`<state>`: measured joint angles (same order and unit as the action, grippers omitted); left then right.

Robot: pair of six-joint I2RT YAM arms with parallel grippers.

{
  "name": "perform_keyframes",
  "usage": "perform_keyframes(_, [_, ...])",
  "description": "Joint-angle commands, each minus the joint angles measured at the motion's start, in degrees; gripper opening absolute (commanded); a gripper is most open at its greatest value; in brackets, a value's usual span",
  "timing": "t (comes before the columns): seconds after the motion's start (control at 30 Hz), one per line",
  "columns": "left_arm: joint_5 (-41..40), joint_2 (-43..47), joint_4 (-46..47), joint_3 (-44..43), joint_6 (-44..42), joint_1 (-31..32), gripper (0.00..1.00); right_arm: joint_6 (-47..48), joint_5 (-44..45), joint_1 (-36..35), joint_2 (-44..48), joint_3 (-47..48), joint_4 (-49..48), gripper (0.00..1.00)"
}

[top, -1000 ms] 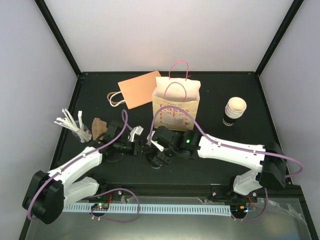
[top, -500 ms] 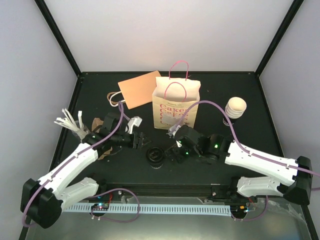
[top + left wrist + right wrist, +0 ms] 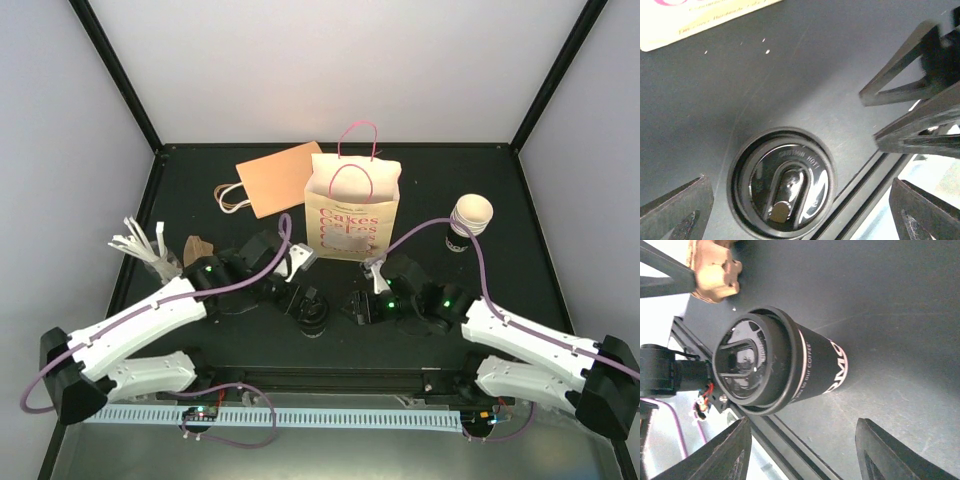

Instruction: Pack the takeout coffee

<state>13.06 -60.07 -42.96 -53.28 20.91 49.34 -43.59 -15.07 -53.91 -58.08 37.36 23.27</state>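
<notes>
Black tabletop (image 3: 200, 170) holds the open paper bag (image 3: 352, 215) at 12 o'clock. Packing seems unstarted: the lidded black cup (image 3: 313, 313) stands at the bag's 6 o'clock, the cream ribbed cup (image 3: 470, 220) at 3 o'clock. Left gripper (image 3: 800, 182) gapes over the lid; right gripper (image 3: 802, 422) flanks the black cup, jaws apart.

Black table (image 3: 450, 180): lidded cup (image 3: 312, 313), cream cup (image 3: 470, 220), upright bag (image 3: 353, 215), flat bag (image 3: 278, 178), carrier (image 3: 198, 255), sticks (image 3: 135, 245)

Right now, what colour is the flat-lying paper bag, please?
The flat bag is peach-orange; the top external view shows it best.
</notes>
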Motion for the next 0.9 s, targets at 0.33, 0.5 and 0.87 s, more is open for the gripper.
perform_keyframes(0.33, [-8.95,-12.06,-12.24,-9.4,-8.34,6.87,0.95,-6.13,-6.28,1.0,-0.47,-4.67,-13.38,0.57])
perform_keyframes(0.5, [-9.17,-14.63,-13.06,-10.19,-9.66,8.15,0.92,-7.21,-7.77,1.09,-2.25,-6.34,-17.44,0.55])
perform_keyframes(0.87, [-13.1,-17.75,-14.53,-12.27,-9.6,9.7,0.89,-9.05,-9.0,1.18,-5.51,-8.13,-23.07,0.55])
